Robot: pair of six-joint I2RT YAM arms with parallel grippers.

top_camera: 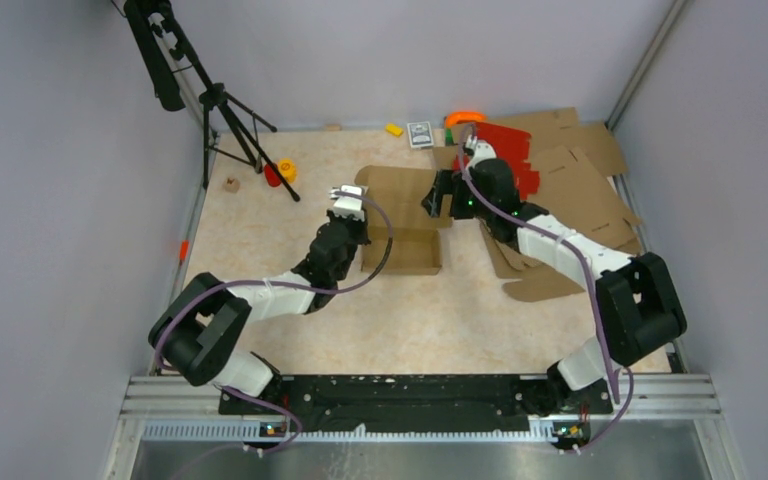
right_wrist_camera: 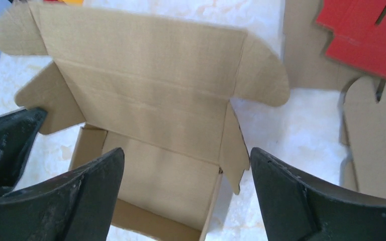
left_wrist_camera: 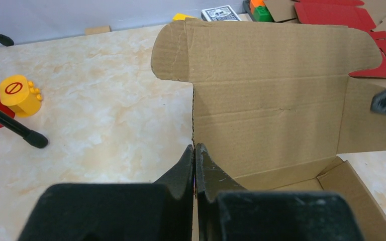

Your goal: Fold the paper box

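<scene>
"Plain brown corrugated paper box (top_camera: 405, 205) — where?"
"On the marbled beige table (top_camera: 260, 260), centre, lid open."
"Left gripper (left_wrist_camera: 195, 150)?"
"Pressed fully together at the lid's left side flap; a pinch I can't confirm."
"Right gripper (right_wrist_camera: 186, 153)?"
"Spread wide over its right side — holding nothing."

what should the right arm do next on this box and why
Probably bring the right gripper to the rounded right flap of the lid and close on it, ready to swing the lid over. Its jaws stand wide open above the paper box, holding nothing. The lid lies open behind the formed tray. The left gripper, jaws shut, sits at the lid's left side flap, seemingly steadying it.
</scene>
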